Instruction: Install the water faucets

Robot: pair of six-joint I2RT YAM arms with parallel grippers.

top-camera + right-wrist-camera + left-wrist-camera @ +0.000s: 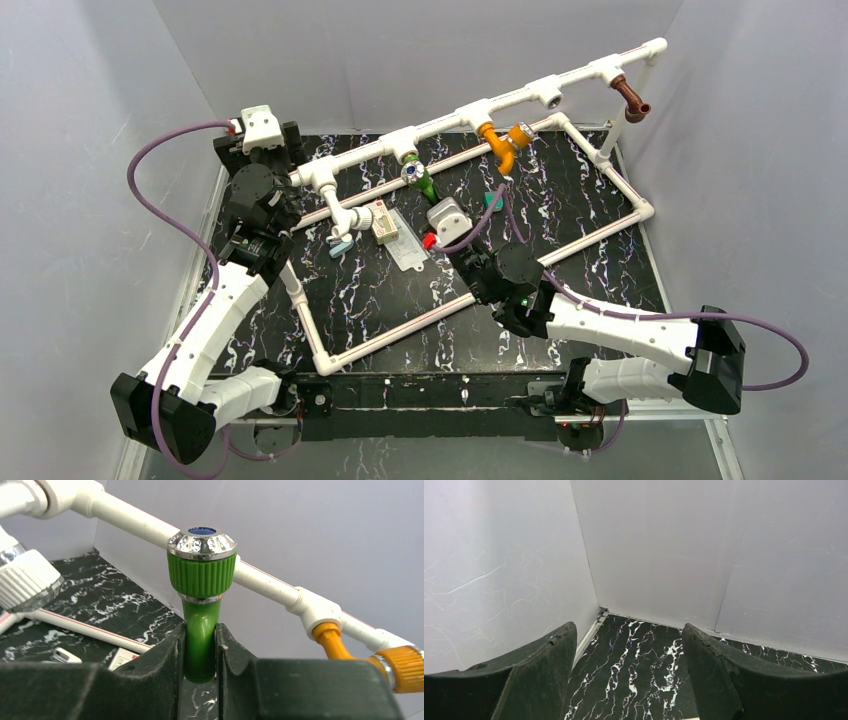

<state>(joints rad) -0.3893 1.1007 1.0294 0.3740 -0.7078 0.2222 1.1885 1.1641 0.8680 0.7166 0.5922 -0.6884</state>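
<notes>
Where the white pipe (pixel 270 585) crosses behind it, the green faucet (pixel 201 625) stands upright, stem clenched between the right fingers (pixel 167 665) — knob above them. Near the pipe's left end, the left fingers (pixel 539 670) hang released above the surface (pixel 634 680) — walls close ahead.

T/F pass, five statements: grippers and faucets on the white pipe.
1. The right gripper is shut on the bright green plastic faucet. True.
2. The left gripper holds a faucet. False: it is open and empty.
3. The orange plastic faucet sits in a tee of the long white pipe. True.
4. The brown plastic faucet lies loose, off the pipe. False: it hangs from the pipe's far right end.
5. Every tee carries a faucet. False: the bare tee between orange and brown has none.
</notes>
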